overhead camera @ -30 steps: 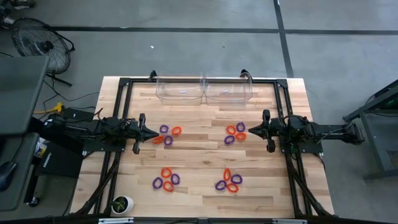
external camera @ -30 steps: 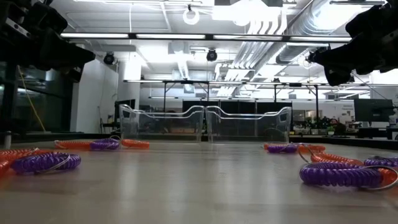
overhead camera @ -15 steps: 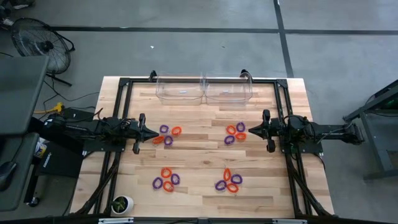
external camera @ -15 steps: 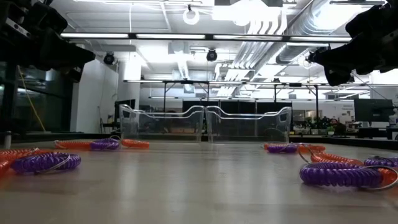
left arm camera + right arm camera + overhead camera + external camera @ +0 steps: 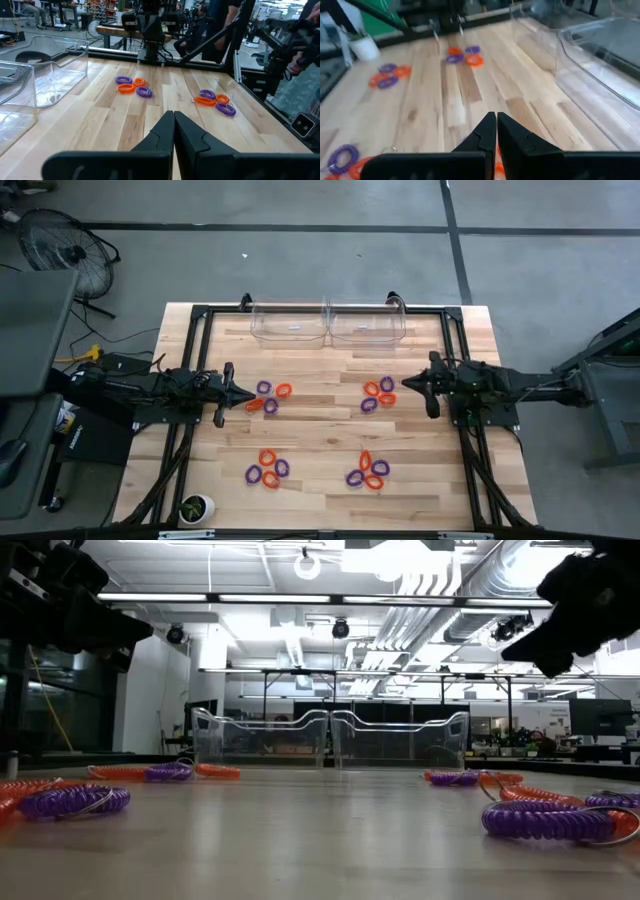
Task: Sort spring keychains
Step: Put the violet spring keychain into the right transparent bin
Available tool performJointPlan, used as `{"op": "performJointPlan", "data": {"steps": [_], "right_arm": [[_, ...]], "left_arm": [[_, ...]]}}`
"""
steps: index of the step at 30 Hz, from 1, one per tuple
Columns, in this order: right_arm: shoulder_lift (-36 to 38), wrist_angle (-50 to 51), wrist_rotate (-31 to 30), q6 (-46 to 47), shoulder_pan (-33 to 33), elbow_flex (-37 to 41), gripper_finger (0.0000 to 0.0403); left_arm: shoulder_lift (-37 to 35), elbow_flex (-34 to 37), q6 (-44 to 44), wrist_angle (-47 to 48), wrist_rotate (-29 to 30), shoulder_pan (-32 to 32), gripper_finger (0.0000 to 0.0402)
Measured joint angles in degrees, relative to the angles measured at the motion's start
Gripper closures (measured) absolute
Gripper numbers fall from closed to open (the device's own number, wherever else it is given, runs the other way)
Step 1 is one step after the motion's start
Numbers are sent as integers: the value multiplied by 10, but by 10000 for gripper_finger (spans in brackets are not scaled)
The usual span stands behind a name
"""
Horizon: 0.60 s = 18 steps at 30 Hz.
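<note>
One wooden table (image 5: 330, 430) (concrete floor (image 5: 300, 270))

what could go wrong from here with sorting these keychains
1. The keychains lie in tight mixed clusters, orange touching purple, so the right gripper, hovering beside one cluster, may lift two colours at once.
2. Both grippers are shut, including the left gripper; coming down like that would likely push coils aside instead of grasping them.
3. The two clear bins sit side by side and look alike, so a coil could land in the wrong one.
</note>
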State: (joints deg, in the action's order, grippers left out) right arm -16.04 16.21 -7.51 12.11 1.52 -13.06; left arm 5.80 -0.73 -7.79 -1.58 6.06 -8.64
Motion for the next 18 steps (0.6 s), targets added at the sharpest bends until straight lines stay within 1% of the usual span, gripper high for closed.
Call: {"op": "performJointPlan", "data": {"steps": [5, 8, 11, 13, 15, 16, 18], "right_arm": [[-153, -5, 5, 9, 0, -86, 392], [-239, 30, 20, 37, 1, -145, 392], [-321, 84, 20, 148, 22, -198, 392], [-370, 125, 22, 252, 50, -231, 392], [-414, 171, 45, 355, 83, -258, 392], [-434, 189, 61, 388, 98, -266, 392], [-468, 207, 90, 416, 121, -277, 391]], "left_arm": [[0, 0, 0, 0, 0, 0, 401], [0, 0, 0, 0, 0, 0, 401], [0, 0, 0, 0, 0, 0, 401], [0, 0, 0, 0, 0, 0, 401], [0, 0, 0, 0, 0, 0, 401], [0, 0, 0, 0, 0, 0, 401], [0, 0, 0, 0, 0, 0, 401]]}}
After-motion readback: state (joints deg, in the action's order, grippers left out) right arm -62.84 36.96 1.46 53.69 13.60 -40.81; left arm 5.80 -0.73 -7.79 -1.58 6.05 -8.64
